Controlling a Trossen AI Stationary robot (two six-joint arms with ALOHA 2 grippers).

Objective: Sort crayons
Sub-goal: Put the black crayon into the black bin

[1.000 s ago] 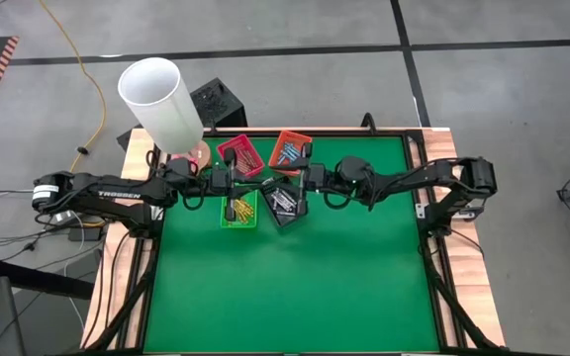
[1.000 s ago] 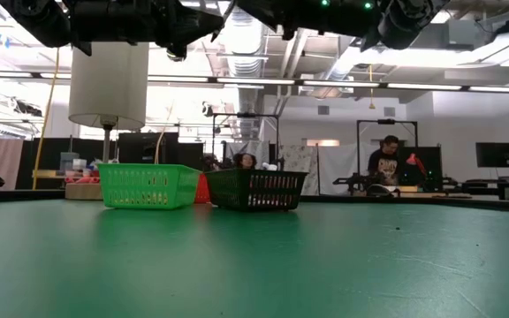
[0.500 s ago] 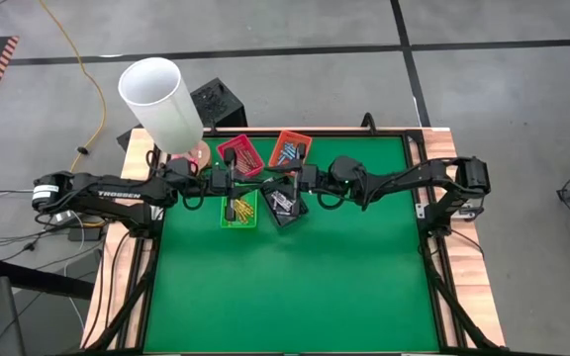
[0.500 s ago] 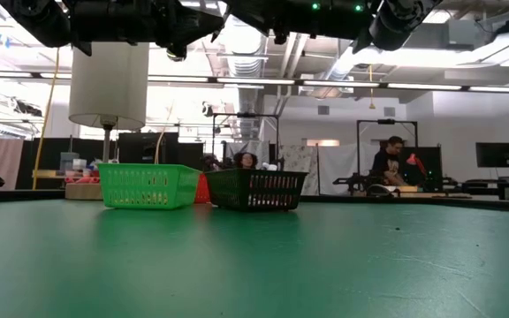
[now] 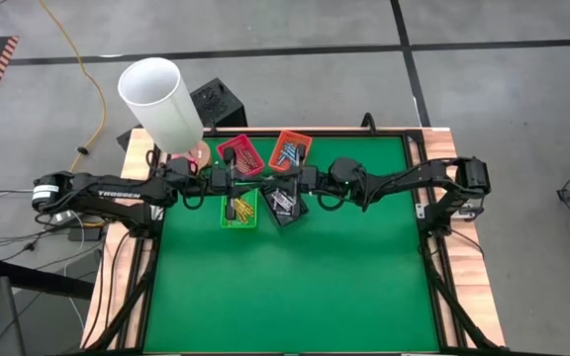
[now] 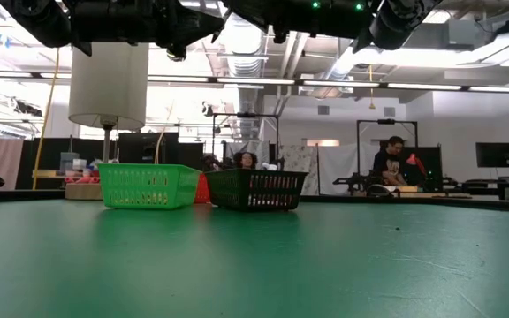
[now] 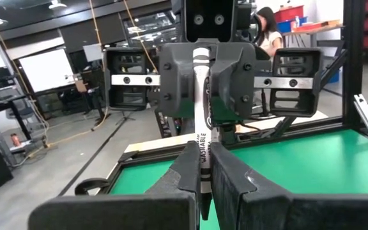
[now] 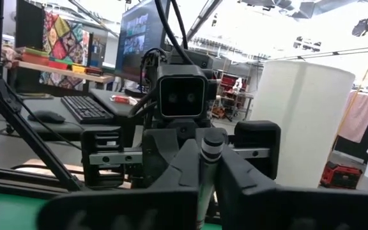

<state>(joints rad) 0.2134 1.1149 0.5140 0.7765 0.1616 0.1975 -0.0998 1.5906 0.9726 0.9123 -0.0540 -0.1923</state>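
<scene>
Left wrist view: left gripper (image 7: 204,167) and right gripper (image 7: 204,82), at twelve o'clock, both pinch one grey-white crayon (image 7: 201,137); light, stiff, snappable, best gripped mid-shaft.

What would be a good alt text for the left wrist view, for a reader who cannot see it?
A grey-white crayon stands upright, pinched between the left end effector below and the right end effector facing it above. Behind lie the green table and a workshop room.
</scene>
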